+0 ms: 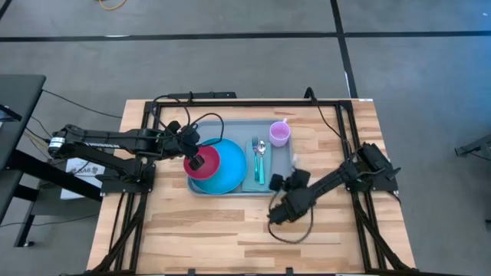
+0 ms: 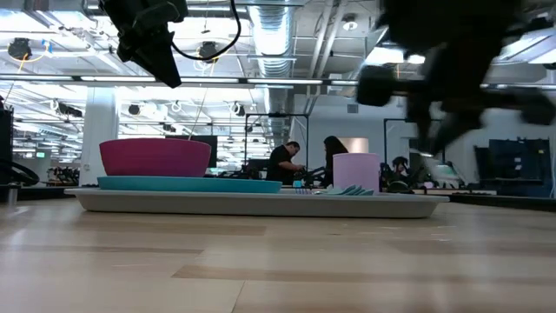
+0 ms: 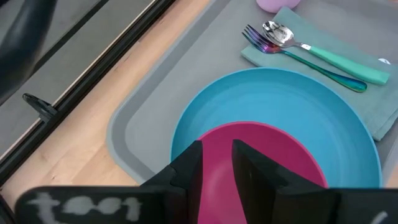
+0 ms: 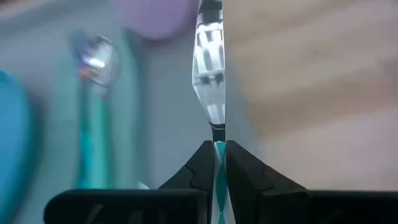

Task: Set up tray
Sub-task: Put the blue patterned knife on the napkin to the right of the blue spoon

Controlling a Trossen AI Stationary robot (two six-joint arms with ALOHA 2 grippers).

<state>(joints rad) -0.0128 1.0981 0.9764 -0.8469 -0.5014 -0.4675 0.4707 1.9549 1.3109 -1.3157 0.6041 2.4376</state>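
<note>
The grey-blue tray [image 1: 230,126] lies in the middle of the table. On it a magenta bowl [image 1: 205,162] sits on a round blue plate [image 1: 230,170]. Beside them a fork and spoon [image 1: 259,157] lie on a pale-teal napkin [image 3: 367,102], and a purple cup [image 1: 279,133] stands at the tray's far right corner. My left gripper [image 3: 217,163] hangs open above the bowl, clear of it in the low view [image 2: 169,74]. My right gripper [image 4: 219,152] is at the tray's right rim, shut on a teal-handled knife [image 1: 294,160]. My right gripper pinches the knife by its teal handle [image 4: 219,163], just behind the blade. The fingers lie along the knife, slanting down, coming from the table's near side. The shiny blade [image 4: 210,74] has its broad face up and points toward the far edge. The knife is lifted clear above the tray's right rim.
Bare tray floor [image 3: 186,68] lies left of the plate and between the napkin and the right rim [image 4: 168,112]. Black frame rails [image 1: 253,102] run along the far and side edges of the wooden table [image 1: 215,230]. People sit in the room behind [image 2: 287,161].
</note>
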